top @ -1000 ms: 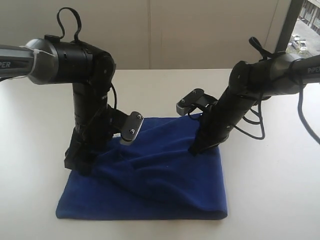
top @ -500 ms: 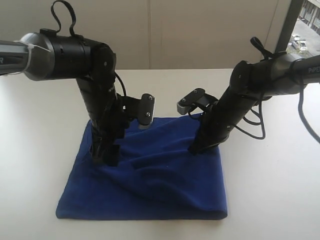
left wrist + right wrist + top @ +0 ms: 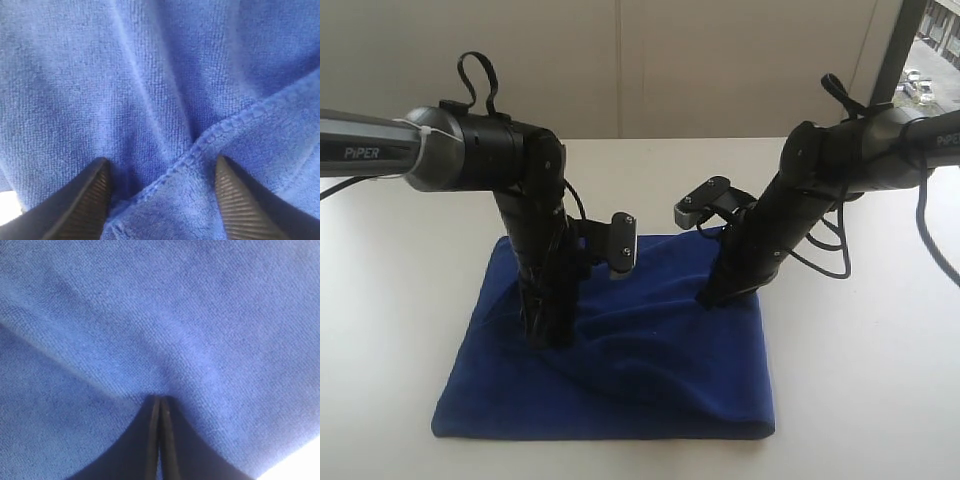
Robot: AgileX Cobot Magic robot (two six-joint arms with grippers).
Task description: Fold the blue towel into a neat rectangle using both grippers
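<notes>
The blue towel (image 3: 650,370) lies folded and rumpled on the white table, with creases running across its middle. My left gripper (image 3: 548,338) points straight down onto the towel's left half. In the left wrist view that gripper (image 3: 161,160) is open, its ribbed fingers (image 3: 87,197) astride a stitched edge (image 3: 215,132) of an upper layer. My right gripper (image 3: 710,298) points down on the towel's back right part. In the right wrist view its tips (image 3: 159,398) are shut together and press on the plush cloth (image 3: 165,315), with nothing between them.
The white table (image 3: 860,380) surrounds the towel on all sides. A pale wall (image 3: 620,60) stands behind it, and a window (image 3: 930,50) shows at the far right. Both black arms lean in over the towel from the sides.
My left arm has swung to the right, carrying its open gripper from the towel's left edge onto the cloth. The right arm and its shut gripper have stayed put.
</notes>
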